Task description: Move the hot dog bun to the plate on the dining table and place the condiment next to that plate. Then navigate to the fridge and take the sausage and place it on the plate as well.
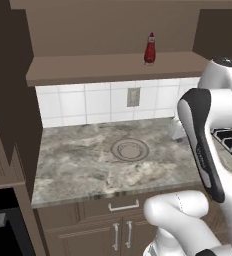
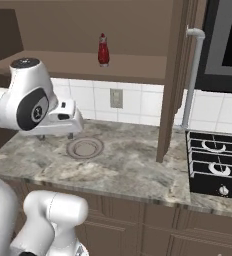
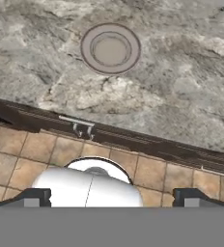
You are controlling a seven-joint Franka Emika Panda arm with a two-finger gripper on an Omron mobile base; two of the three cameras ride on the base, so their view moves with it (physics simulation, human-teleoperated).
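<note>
The marble desk (image 1: 83, 165) is seen below a brown wall shelf (image 1: 88, 67), with a round grey plate (image 1: 130, 149) lying flat near its middle. The condiment (image 1: 149, 49) stands upright on the shelf, well above the plate. It is judged to be light, slightly squeezable and smooth, so it is best taken around the wider body, not the narrow neck. The gripper (image 3: 111, 200) is held fully open above the desk edge, with nothing grasped.

Kitchen: marble counter (image 1: 88, 165), gas hob (image 2: 215, 167), tiled backsplash (image 1: 88, 102).
</note>
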